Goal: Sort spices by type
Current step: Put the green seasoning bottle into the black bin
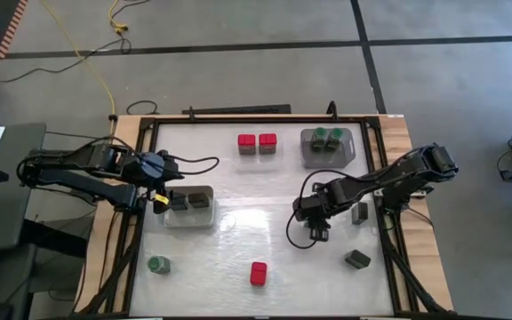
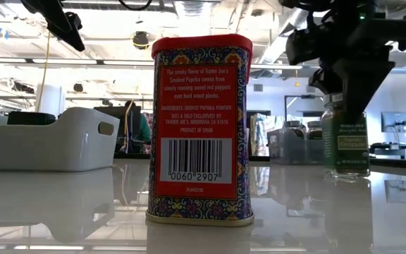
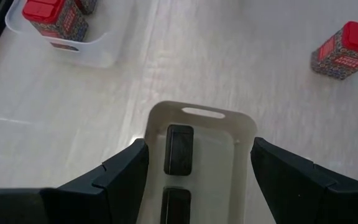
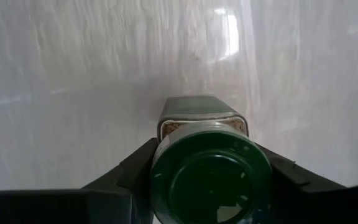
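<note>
Closing on a green-lidded jar [image 4: 210, 171] right of the table's middle.
Right pincer [image 1: 316, 229] narrowing around it, grip unconfirmed; left pincer [image 3: 194, 165] part open, empty, over the grey-tin tray [image 1: 204, 219]. Next: lift toward the far tray [image 1: 349, 158] of jars.

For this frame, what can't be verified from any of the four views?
- High view: the right gripper covers the green-lidded jar; no label readable.
- Right wrist view: the lid hides where the fingers meet the glass, so a firm grip is unclear.
- Low view: the red tin blocks the table behind it.
- Left wrist view: the lower dark tin is cut off by the edge.
</note>
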Motion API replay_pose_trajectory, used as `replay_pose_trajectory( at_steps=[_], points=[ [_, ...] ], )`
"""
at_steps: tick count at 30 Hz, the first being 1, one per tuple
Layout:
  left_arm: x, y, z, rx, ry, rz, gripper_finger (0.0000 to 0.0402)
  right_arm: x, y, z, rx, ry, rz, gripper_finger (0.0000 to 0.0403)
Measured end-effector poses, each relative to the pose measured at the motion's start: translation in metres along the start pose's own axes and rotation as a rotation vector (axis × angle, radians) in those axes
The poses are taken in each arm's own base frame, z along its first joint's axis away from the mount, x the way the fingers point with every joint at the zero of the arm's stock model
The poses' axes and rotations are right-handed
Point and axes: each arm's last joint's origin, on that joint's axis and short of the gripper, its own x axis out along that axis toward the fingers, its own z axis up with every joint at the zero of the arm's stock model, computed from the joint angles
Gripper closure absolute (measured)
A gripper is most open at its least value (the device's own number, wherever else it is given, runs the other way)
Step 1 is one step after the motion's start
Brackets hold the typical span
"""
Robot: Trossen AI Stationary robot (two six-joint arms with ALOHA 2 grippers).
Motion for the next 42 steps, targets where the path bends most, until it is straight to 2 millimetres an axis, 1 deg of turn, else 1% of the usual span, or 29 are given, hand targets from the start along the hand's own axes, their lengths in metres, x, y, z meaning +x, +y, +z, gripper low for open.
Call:
replay_pose_trajectory(
  at_steps=[2,5,9,12,15,19,23,26,29,32,35,39,42],
  points=[
    [0.000,0.000,0.000,0.000,-0.001,0.001,0.0132,0.000,-0.001,-0.001,-0.041,0.014,-0.005,0.0184],
    [0.000,0.000,0.000,0.000,-0.003,0.000,0.0132,-0.001,-0.002,-0.003,-0.149,0.038,-0.012,0.0184],
    [0.000,0.000,0.001,-0.001,-0.009,-0.002,0.0132,-0.002,-0.007,-0.004,-0.114,0.051,-0.020,0.0184],
    [0.000,0.000,0.001,-0.002,-0.013,-0.003,0.0132,-0.008,-0.015,-0.006,-0.143,0.048,-0.022,0.0184],
    [0.000,0.000,0.001,-0.002,-0.014,-0.003,0.0132,-0.026,-0.033,-0.006,-0.135,-0.025,-0.016,0.0184],
    [0.000,0.000,0.001,-0.019,-0.014,-0.003,0.0132,-0.053,-0.064,-0.011,-0.099,-0.137,-0.033,0.0184],
    [0.000,0.000,0.001,-0.021,-0.014,-0.004,0.0132,-0.081,-0.098,-0.025,-0.087,-0.228,-0.082,0.0184],
    [0.000,0.000,0.001,-0.020,-0.014,-0.004,0.0132,-0.092,-0.120,-0.037,-0.122,-0.232,-0.133,0.0184],
    [0.000,0.000,0.001,-0.009,-0.013,-0.004,0.0132,-0.098,-0.140,-0.045,-0.094,-0.210,-0.168,0.0184],
    [0.000,0.000,0.001,0.007,-0.013,-0.004,0.0132,-0.099,-0.159,-0.053,-0.080,-0.163,-0.193,0.0184],
    [0.000,0.000,0.001,0.023,-0.013,-0.004,0.0132,-0.100,-0.175,-0.058,-0.039,-0.159,-0.221,0.0184],
    [0.000,0.000,0.001,0.039,-0.013,-0.004,0.0132,-0.102,-0.190,-0.064,0.029,-0.155,-0.245,0.0184],
    [0.000,0.000,0.001,0.053,-0.015,0.004,0.0132,-0.101,-0.197,-0.066,0.010,-0.140,-0.257,0.0184]
  ],
)
